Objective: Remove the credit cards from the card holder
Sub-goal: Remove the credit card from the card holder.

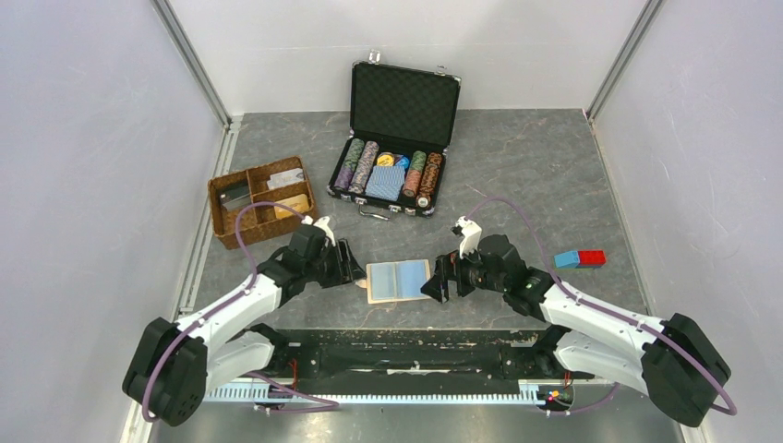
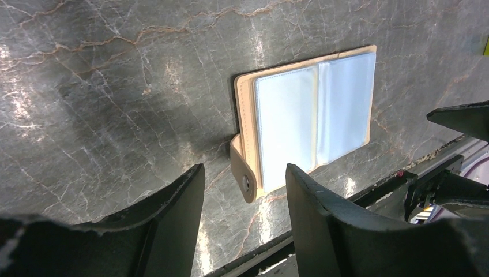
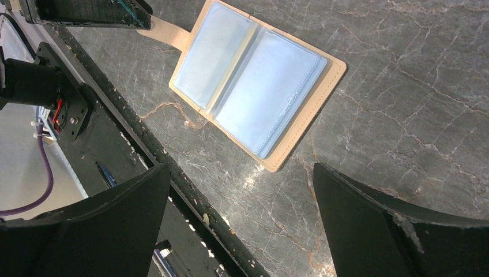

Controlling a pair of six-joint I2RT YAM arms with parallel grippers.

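Note:
The card holder lies open and flat on the grey table between my two grippers, tan outside with pale blue-grey pockets. Its strap tab points toward my left gripper, which is open, its fingers on either side of the tab and just short of it, not touching. My right gripper is wide open, a little off the holder's other edge. I cannot tell whether any credit cards sit in the pockets. Flat cards lie in the wicker tray.
A brown wicker divided tray stands at the back left. An open black case with poker chips and a blue deck is behind the holder. A red-and-blue block lies at the right. A black rail runs along the near edge.

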